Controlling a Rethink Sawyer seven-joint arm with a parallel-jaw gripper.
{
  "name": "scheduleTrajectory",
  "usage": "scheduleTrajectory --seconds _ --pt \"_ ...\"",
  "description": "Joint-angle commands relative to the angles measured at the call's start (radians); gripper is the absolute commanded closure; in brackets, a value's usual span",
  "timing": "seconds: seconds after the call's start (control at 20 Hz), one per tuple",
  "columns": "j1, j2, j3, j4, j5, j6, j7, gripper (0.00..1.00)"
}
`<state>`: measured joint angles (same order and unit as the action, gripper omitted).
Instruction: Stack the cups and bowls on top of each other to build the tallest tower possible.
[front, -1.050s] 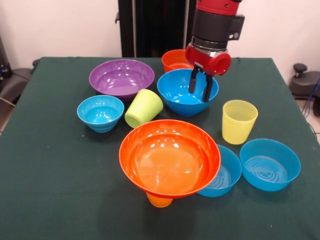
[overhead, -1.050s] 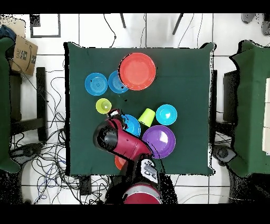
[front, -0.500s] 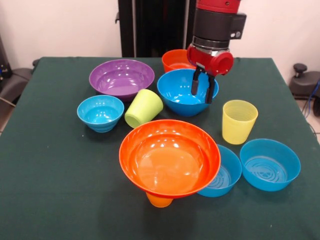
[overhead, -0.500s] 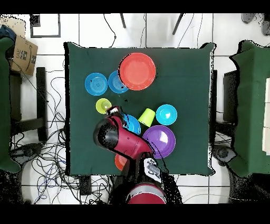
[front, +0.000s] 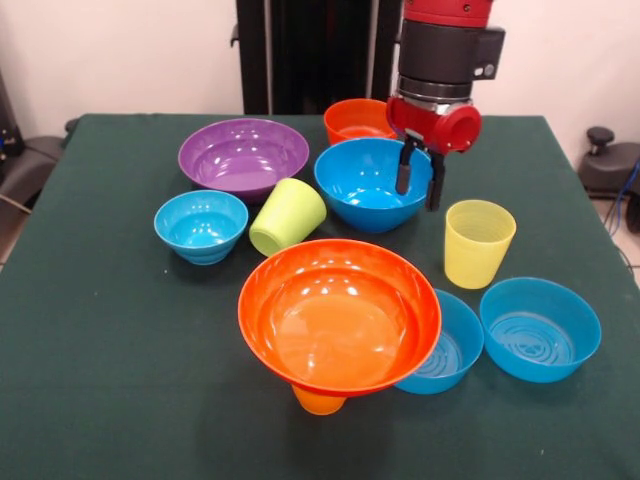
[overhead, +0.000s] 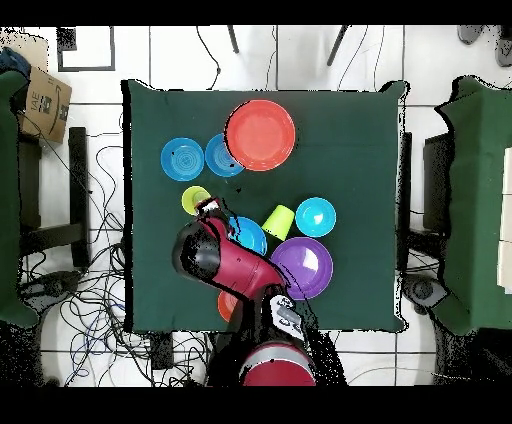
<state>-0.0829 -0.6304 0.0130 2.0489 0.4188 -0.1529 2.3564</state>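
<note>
From the front, the gripper (front: 419, 186) hangs with its fingers spread and empty over the right rim of the large blue bowl (front: 368, 183), just beside the pale yellow cup (front: 478, 242). The large orange bowl (front: 339, 314) sits atop an orange cup (front: 319, 401) nearer the camera. From overhead, the arm (overhead: 225, 262) covers most of the large blue bowl, while the large orange bowl (overhead: 260, 134) lies well apart.

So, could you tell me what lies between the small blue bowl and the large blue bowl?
The lime green cup, tipped on its side, lies between the small blue bowl and large blue bowl; the front view shows it.
</note>
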Motion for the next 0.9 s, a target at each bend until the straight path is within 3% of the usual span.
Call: scheduleTrajectory --seconds 0.05,0.5,0.9 --pt "0.005 0.064 0.09 0.019 0.005 -0.075 0.242 0.0" --pt "0.107 0.142 -0.056 -0.063 0.059 -0.032 0.139 0.0" --pt "0.213 0.21 -0.228 -0.16 0.085 0.149 0.053 0.0"
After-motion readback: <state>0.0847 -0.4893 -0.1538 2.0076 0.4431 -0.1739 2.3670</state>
